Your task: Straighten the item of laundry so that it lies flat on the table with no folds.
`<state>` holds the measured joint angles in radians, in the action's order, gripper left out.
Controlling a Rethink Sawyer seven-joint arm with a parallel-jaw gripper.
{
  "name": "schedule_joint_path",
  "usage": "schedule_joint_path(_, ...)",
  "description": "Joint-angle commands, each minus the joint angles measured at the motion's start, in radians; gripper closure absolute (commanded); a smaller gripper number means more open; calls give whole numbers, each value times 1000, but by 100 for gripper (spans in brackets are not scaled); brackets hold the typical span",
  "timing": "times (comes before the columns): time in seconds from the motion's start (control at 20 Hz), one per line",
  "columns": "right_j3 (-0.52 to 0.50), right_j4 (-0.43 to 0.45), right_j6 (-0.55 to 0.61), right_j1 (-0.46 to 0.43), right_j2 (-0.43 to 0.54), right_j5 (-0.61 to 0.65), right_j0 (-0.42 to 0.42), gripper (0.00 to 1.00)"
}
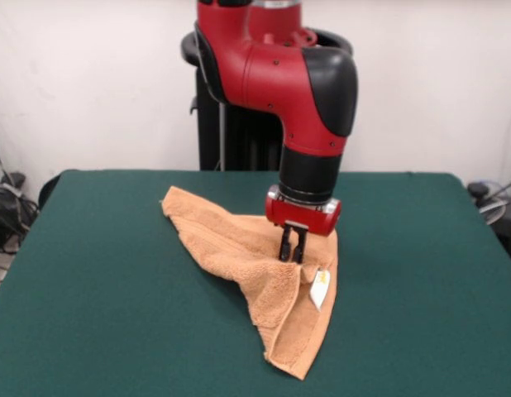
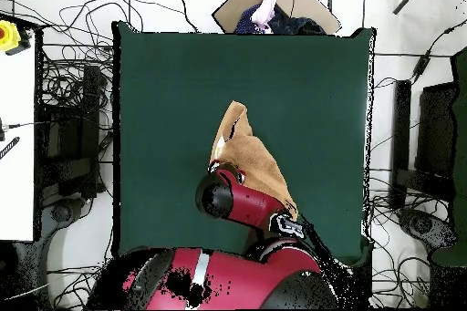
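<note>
The orange-tan towel (image 1: 247, 248) lies crumpled on the green table (image 1: 107, 289), folded into a rough triangle. One corner points to the back left and a narrow folded end points toward the front edge. Its white tag (image 1: 321, 288) shows on the right edge. My gripper (image 1: 291, 248) points straight down onto the middle of the towel, its fingers drawn close together and pinching the cloth. In the overhead view the towel (image 2: 248, 154) sits near the middle of the table (image 2: 164, 98). There the arm's wrist (image 2: 219, 196) covers the gripper and the towel's near part.
The arm's pedestal (image 1: 231, 132) stands at the table's far edge. Cables and boxes (image 2: 64, 134) lie on the floor round the table. A cardboard box (image 2: 274, 2) sits beyond the far edge in the overhead view.
</note>
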<state>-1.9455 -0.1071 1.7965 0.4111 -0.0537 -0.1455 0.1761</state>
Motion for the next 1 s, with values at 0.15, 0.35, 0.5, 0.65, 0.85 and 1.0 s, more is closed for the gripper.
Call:
schedule_joint_path(0.15, 172, -50, 190, -253, 95, -63, 17, 100)
schedule_joint_path(0.35, 163, -60, 200, -244, 91, -61, 17, 100)
schedule_joint_path(0.5, 156, -61, 200, -233, 86, -54, 19, 100)
schedule_joint_path(0.65, 147, -63, 200, -214, 87, -39, 19, 100)
schedule_joint_path(0.85, 60, -48, 213, -74, 149, 35, 63, 100)
schedule_joint_path(1.0, 20, -55, 190, 47, 179, 155, 88, 100)
